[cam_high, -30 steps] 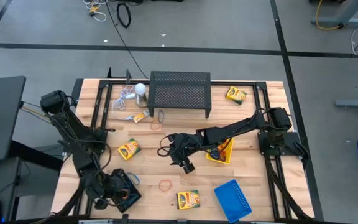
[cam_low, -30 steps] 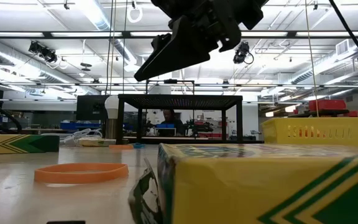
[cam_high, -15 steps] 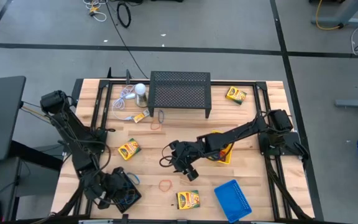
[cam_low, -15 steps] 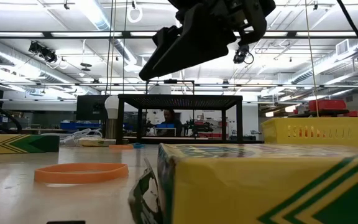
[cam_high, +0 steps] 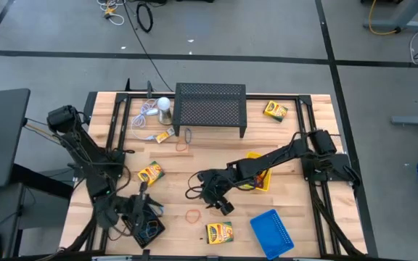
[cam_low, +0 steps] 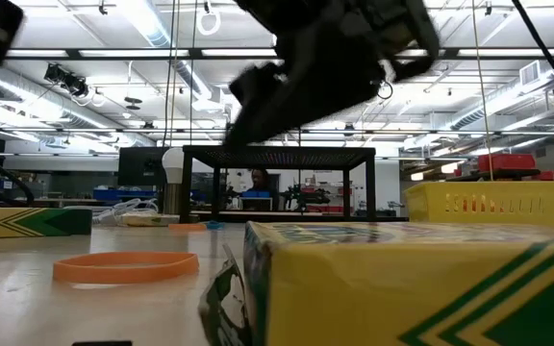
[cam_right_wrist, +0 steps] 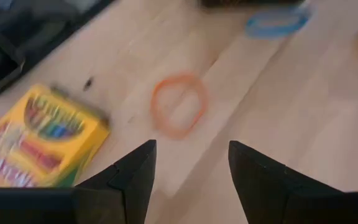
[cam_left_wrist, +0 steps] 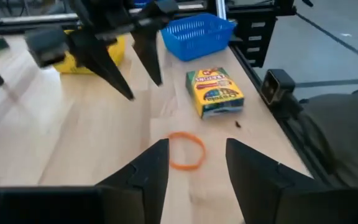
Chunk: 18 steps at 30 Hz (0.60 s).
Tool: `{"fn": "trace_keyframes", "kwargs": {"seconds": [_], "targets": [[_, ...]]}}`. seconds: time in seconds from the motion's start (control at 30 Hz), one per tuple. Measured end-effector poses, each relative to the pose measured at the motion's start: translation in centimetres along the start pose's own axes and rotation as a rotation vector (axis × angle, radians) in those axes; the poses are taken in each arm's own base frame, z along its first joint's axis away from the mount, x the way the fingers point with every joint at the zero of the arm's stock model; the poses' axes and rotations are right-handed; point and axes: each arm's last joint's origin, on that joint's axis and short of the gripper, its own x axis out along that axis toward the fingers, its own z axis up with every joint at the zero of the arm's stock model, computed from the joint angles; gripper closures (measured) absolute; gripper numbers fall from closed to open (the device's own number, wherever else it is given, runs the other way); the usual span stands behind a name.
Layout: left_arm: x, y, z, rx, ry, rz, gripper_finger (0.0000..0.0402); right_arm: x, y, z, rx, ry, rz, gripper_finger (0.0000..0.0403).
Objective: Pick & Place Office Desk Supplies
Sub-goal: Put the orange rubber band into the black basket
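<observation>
An orange rubber band (cam_high: 193, 214) lies flat on the wood near the table's front edge. My right gripper (cam_high: 220, 204) hangs open just right of and above it; the band (cam_right_wrist: 179, 104) shows ahead of the open fingers (cam_right_wrist: 191, 168). A crayon box (cam_high: 219, 232) lies near it, toward the front. My left gripper (cam_left_wrist: 197, 168) is open and empty above the black tray (cam_high: 149, 230) at the front left. The blue tray (cam_high: 273, 228) and yellow tray (cam_high: 257, 175) stand to the right. Two more crayon boxes (cam_high: 149, 173) (cam_high: 275, 110) lie flat farther off.
The large black mesh stand (cam_high: 210, 107) stands at the far middle, with the white round object (cam_high: 164, 105) and its cord to its left. Loose bands (cam_high: 183, 139) lie in front of the stand. A blue band (cam_right_wrist: 277, 22) lies left of the orange one.
My right gripper has gone toward the table's near edge and down, closing on the orange band, still open. My left gripper has risen, moved toward the far right, turned and opened. The orange band and the crayon boxes have stayed where they were.
</observation>
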Motion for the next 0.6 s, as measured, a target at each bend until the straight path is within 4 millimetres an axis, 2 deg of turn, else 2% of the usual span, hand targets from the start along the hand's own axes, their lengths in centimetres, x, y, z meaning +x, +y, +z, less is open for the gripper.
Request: {"fn": "trace_keyframes", "kwargs": {"seconds": [0.2, 0.37, 0.6], "targets": [[1.9, 3.1, -0.8, 0.036, -0.121, -0.046, 0.0234, 2.1, 0.6, 0.3, -0.052, 0.023, 0.035, 0.0194], [2.5, 6.7, -1.4, 0.1, -0.254, -0.014, 0.0234, 3.6, 1.0, 0.7, -0.119, 0.053, 0.063, 0.0195], [2.8, 10.2, -2.3, 0.104, -0.297, 0.068, 0.0234, 5.7, 1.2, 0.4, -0.163, 0.073, 0.08, 0.0195]]}}
